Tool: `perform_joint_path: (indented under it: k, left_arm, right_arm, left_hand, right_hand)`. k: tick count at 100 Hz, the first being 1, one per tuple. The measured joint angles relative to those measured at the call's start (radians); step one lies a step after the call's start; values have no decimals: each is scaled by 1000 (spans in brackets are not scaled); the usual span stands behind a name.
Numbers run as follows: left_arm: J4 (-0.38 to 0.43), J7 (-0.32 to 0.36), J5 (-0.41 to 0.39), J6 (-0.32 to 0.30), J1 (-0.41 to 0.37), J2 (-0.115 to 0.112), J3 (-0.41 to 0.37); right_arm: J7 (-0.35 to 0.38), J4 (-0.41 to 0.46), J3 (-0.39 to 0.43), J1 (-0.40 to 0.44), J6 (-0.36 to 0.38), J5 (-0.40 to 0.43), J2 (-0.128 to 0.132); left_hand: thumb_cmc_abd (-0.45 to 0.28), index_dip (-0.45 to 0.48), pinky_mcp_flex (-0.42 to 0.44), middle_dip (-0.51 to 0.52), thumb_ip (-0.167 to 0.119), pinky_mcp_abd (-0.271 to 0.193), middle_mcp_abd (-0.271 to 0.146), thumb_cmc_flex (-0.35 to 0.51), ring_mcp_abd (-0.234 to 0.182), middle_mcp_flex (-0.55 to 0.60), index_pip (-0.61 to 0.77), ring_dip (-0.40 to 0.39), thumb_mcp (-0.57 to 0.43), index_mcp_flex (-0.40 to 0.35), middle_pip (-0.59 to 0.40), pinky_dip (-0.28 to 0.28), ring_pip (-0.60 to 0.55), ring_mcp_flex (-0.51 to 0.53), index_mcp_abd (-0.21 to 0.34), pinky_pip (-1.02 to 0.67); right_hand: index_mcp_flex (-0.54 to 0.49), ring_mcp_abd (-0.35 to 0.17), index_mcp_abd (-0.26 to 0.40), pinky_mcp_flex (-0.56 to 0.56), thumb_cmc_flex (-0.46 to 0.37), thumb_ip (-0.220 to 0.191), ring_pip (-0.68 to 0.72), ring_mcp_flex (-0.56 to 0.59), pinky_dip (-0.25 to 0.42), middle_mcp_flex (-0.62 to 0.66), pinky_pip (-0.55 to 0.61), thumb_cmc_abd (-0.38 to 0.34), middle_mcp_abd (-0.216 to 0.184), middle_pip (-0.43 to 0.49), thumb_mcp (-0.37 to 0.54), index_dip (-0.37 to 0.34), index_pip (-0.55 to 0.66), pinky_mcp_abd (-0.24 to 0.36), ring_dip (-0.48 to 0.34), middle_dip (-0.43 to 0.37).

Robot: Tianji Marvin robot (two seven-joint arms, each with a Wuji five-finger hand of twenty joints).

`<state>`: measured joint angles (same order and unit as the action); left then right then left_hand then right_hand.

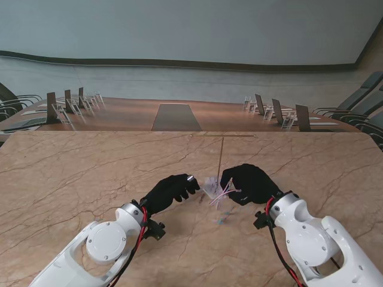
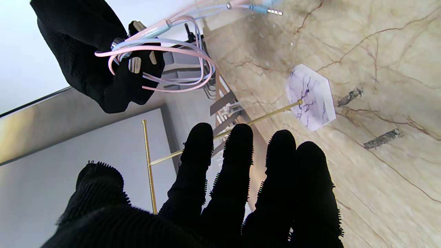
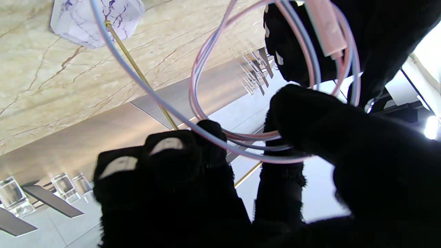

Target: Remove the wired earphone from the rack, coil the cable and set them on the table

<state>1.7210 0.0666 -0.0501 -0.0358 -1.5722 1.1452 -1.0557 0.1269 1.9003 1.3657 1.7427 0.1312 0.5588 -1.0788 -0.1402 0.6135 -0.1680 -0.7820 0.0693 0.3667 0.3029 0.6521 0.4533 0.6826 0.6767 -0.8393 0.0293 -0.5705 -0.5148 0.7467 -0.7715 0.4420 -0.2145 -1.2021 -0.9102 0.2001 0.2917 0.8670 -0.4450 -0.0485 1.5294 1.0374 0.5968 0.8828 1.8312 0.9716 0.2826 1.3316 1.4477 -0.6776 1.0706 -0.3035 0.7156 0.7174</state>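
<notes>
high stand view down over the table; two close wrist views sharing the rack

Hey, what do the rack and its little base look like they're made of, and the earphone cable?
The rack looks like thin polished brass: gold, shiny rods. Its hexagonal base looks like white marble with purple veins, possibly imitation. The earphone cable looks like soft rubbery plastic, pink and pale blue, bending in smooth loops.

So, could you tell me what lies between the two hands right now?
In the stand view, the coiled earphone cable lies between the left hand and the right hand, which holds it, with the rack's white base just behind.
</notes>
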Motion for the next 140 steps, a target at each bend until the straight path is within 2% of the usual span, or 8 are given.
perform_joint_path:
  k: [17, 30, 69, 79, 94, 109, 125, 140]
  left_arm:
    - [-3, -2, -2, -2, -2, 0, -4]
    - [-3, -2, -3, -1, -2, 0, -4]
    - [-16, 0, -29, 17, 7, -1, 12]
    - [-27, 0, -42, 20, 16, -1, 24]
    - [-47, 0, -39, 21, 30, 0, 36]
    - [-62, -1, -37, 23, 38, 1, 43]
    - [-77, -5, -38, 29, 46, 2, 52]
    - [-98, -13, -58, 30, 62, 3, 73]
  right_arm:
    - [29, 8, -3, 0, 4, 11, 4]
    - [42, 9, -8, -3, 12, 15, 9]
    - [92, 18, -1, -9, 48, 14, 18]
    - [110, 22, 6, -9, 56, 11, 20]
    - [154, 33, 19, -9, 70, 28, 27]
    - [208, 50, 36, -8, 69, 67, 38]
    - [231, 54, 39, -11, 71, 82, 47]
    - [249, 47, 31, -25, 85, 67, 52]
  left_hand:
    - [0, -2, 2, 0, 0, 0, 0, 0, 0, 0, -10, 0, 0, 0, 0, 0, 0, 0, 0, 0]
    - [0, -2, 2, 0, 0, 0, 0, 0, 0, 0, -11, 0, 0, 0, 0, 0, 0, 0, 0, 0]
    - [0, -2, 1, -36, 0, 0, -1, 107, 0, 19, -11, -49, -9, 0, -38, 34, -53, 2, 26, -36]
    - [0, -2, -4, -36, 0, -1, -1, 116, 0, 28, -11, -64, -9, 0, -51, 47, -67, 13, 28, -48]
    - [0, -2, -4, -60, 0, -2, -2, 116, 0, 28, -11, -75, -9, 0, -52, 59, -67, 13, 28, -48]
    - [0, -2, -4, -61, 0, -3, -2, 116, 0, 28, -11, -75, -9, 0, -52, 60, -67, 13, 28, -48]
    - [0, -2, -1, -61, 0, -5, -3, 116, -1, 28, -11, -75, -9, 0, -52, 60, -67, 13, 30, -48]
    - [23, -13, -1, -61, -8, -18, -29, 179, -15, 26, -10, -75, -8, 17, -53, 60, -67, 13, 83, -48]
  right_hand:
    - [-21, 40, -22, -219, -28, 0, -100, -193, 160, -206, -103, 39, 71, -31, 0, 37, 1, 14, 138, 115]
    - [-31, 42, -40, -410, -40, -8, -197, -368, 264, -363, -194, 69, 82, -70, 0, 61, 15, 70, 215, 167]
    - [-32, 44, -56, -579, -63, 31, -286, -530, 338, -502, -265, 70, 75, -108, 0, 77, 24, 120, 248, 176]
    - [-32, 43, -55, -580, -74, 94, -286, -530, 366, -502, -265, 70, 75, -106, 1, 100, 26, 121, 283, 178]
    - [-32, 15, -29, -471, -81, 108, -230, -425, 467, -380, -229, 69, 59, -56, -14, 171, 31, 129, 416, 363]
    - [-44, -20, 1, -257, -91, 108, -131, -229, 487, -183, -130, 69, 8, -5, -54, 241, 32, 120, 447, 437]
    - [-53, -61, 22, -19, -91, 108, -22, -37, 279, 2, -25, 68, -71, 54, -74, 255, 25, 108, 343, 440]
    - [-56, -68, 23, 34, -89, 106, -11, 5, 205, 39, -10, 78, -85, 65, -53, 213, 24, 104, 305, 416]
